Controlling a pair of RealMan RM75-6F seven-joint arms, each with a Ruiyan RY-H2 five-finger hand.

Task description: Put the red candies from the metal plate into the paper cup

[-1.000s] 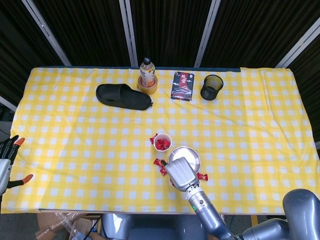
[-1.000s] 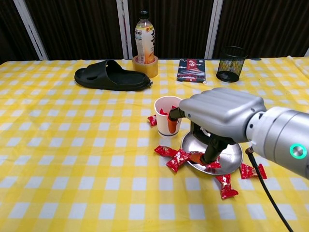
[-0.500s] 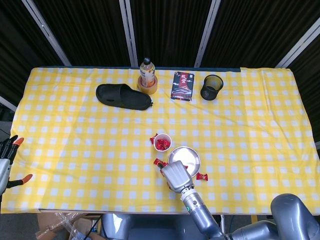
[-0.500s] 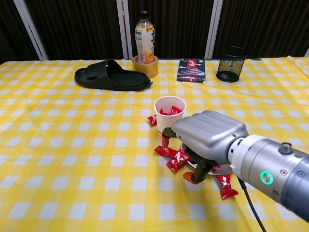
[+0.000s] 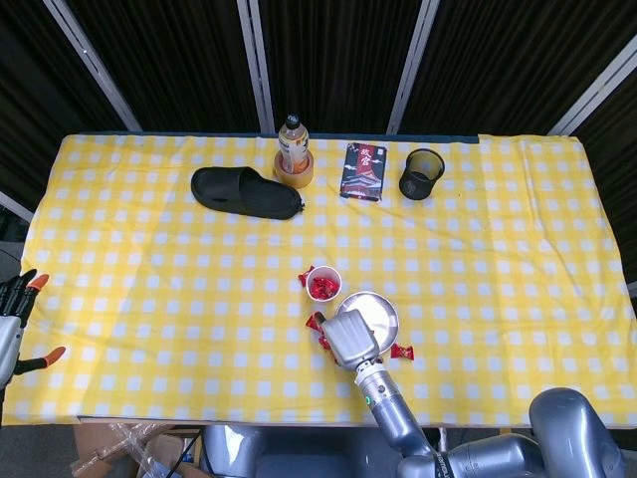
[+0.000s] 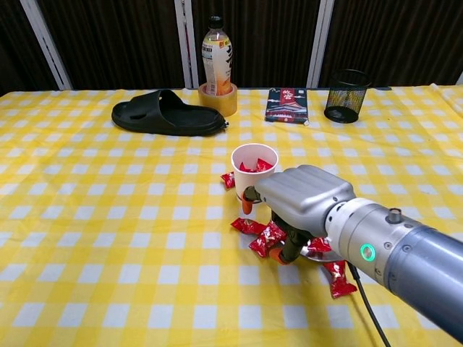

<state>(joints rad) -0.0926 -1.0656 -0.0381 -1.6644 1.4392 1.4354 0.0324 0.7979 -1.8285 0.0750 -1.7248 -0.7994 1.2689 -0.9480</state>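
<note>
Two hands are in view. The left hand (image 5: 18, 319) sits at the far left edge of the head view, off the bench (image 5: 149, 299), holding nothing, its orange-tipped fingers spread apart.

Moving right along the yellow checked cloth, a black slipper (image 6: 165, 113) lies near the far edge. Just beside it, a drink bottle (image 6: 216, 58) stands upright inside a roll of tape (image 6: 219, 100).

Near the centre, the paper cup (image 6: 254, 170) stands upright with red candies (image 6: 255, 166) visible inside it. One red candy (image 6: 228, 179) lies on the cloth touching the cup's left side. Further candies lie loose on the cloth in front of the cup (image 6: 266, 237), at the left rim of the metal plate (image 5: 379, 310).

The right hand (image 6: 304, 202) is lowered over the near-left portion of the plate, palm down, fingers curled downward to the candies at the plate rim. Whether it grips a candy cannot be told: the hand's back hides its fingertips in the head view. In the chest view the plate is almost wholly covered by the hand; in the head view its far half shows bare.

To the right of the hand, two more wrapped candies (image 6: 338, 277) lie on the cloth just off the plate.

At the far edge, a dark printed box (image 6: 286, 105) lies flat, and a black mesh pen holder (image 6: 344, 95) stands upright to its right.
</note>
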